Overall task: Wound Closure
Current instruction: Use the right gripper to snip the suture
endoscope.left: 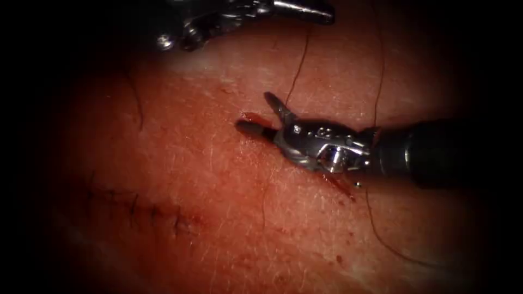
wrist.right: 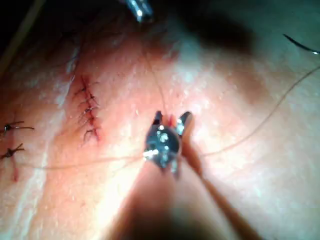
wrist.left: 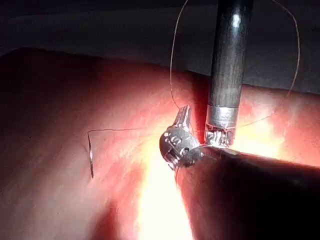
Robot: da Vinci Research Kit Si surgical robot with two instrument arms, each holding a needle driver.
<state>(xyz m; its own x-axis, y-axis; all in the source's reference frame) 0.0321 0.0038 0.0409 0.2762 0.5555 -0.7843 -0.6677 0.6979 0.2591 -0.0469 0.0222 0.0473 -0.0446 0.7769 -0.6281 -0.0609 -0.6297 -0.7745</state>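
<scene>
Steel jaws of the right tool (endoscope.left: 253,111) are spread apart and hold nothing. They straddle the left end of the open cut (endoscope.left: 340,188), one jaw on each lip, and the right wrist view (wrist.right: 171,119) shows the red slit between the two tips. My read: the tool is parked there to brace or expose the wound edge, not to grab anything.

The left tool (endoscope.left: 327,15) sits up by the far edge of the tissue (endoscope.left: 218,179), well apart from the cut. Its jaws look closed. The thread (endoscope.left: 298,65) runs straight from that tip down to the right tool's upper jaw, so I judge it is clamped on the thread. That probably keeps the strand lifted off the wound.

A second strand passes behind the right shaft and trails off toward the tissue's near right corner, lying slack.

Neither tool has the needle. A dark curved sliver (endoscope.left: 136,103) lies on the tissue left of the cut and may be the needle, but I can't confirm it. It looks to be resting on the surface, not driven in.

An older stitched cut (endoscope.left: 136,209) sits toward the near left corner and is already closed.
</scene>
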